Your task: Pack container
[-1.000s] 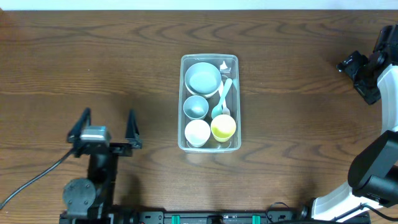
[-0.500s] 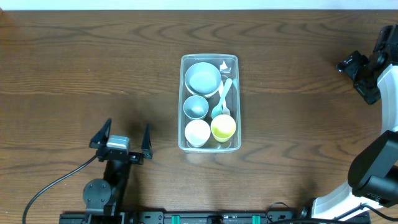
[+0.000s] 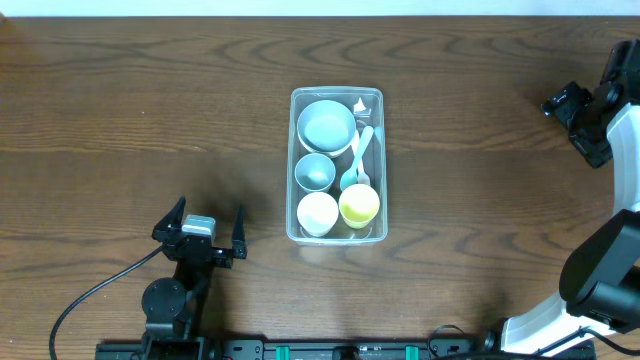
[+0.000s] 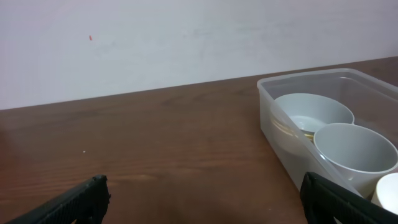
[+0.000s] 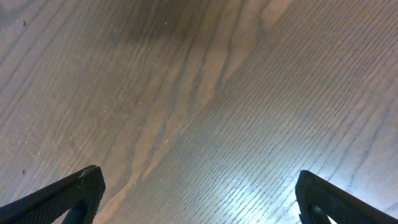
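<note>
Clear plastic container [image 3: 378, 165] looks packed, your left end effector [image 3: 209, 214] and right end effector [image 5: 199, 199] hang released and empty well apart from it, so probably just park both

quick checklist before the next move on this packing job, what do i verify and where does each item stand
1. Left gripper empty, jaws apart: ok.
2. Right gripper empty, jaws apart, only bare table below it: ok.
3. Both arms stand apart from the container, with nothing touching it: ok.
4. Large bowl, small bowl, white cup, yellow cup and spoon all lie inside the container walls: ok.
5. Nothing sticks up above the rim: cannot tell, since the left wrist view shows only part of the contents.
6. No loose item on the table in the overhead view: ok.
</note>
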Available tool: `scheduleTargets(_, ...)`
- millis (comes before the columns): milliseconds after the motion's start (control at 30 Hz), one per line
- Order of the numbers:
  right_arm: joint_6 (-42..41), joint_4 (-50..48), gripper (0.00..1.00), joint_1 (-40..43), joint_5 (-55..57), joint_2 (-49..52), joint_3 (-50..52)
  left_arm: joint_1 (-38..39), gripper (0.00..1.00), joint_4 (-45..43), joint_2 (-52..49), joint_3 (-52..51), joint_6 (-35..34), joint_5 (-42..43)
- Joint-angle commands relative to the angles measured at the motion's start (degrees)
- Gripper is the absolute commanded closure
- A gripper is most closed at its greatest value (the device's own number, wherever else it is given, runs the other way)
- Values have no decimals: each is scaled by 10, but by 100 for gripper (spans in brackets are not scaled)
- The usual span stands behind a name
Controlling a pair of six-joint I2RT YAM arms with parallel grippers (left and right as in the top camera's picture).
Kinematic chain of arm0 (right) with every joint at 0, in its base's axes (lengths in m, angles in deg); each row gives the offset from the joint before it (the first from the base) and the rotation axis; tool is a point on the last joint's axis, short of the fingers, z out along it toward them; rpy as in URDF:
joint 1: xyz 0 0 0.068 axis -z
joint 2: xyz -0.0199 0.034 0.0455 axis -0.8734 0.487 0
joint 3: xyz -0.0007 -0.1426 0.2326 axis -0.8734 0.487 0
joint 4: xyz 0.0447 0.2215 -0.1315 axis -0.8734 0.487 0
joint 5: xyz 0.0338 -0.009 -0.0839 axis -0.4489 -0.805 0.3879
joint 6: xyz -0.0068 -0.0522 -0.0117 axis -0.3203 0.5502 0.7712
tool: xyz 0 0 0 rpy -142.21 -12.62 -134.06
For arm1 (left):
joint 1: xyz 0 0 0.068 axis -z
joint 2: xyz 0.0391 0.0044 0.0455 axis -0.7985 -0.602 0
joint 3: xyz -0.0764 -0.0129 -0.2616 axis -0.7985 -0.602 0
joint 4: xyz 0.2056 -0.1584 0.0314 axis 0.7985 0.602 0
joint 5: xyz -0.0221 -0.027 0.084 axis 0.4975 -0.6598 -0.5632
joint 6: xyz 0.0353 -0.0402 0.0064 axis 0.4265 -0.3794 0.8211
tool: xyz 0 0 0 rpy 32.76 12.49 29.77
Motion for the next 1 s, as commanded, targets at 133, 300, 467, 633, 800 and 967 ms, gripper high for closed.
scheduleTargets(133,-5,0,1,3,8,2,-5,-3,2,22,3,-9,12,2)
scheduleTargets(300,-5,0,1,3,8,2,-5,-3,2,22,3,-9,12,2)
scheduleTargets(467,-5,0,1,3,8,2,-5,-3,2,22,3,-9,12,2)
scheduleTargets(633,-5,0,1,3,8,2,-5,-3,2,22,3,-9,12,2)
scheduleTargets(800,-5,0,1,-20,8,-7,-5,-3,2,22,3,-9,12,2)
scheduleTargets(967,-5,0,1,-127,8,-63,-5,-3,2,22,3,-9,12,2)
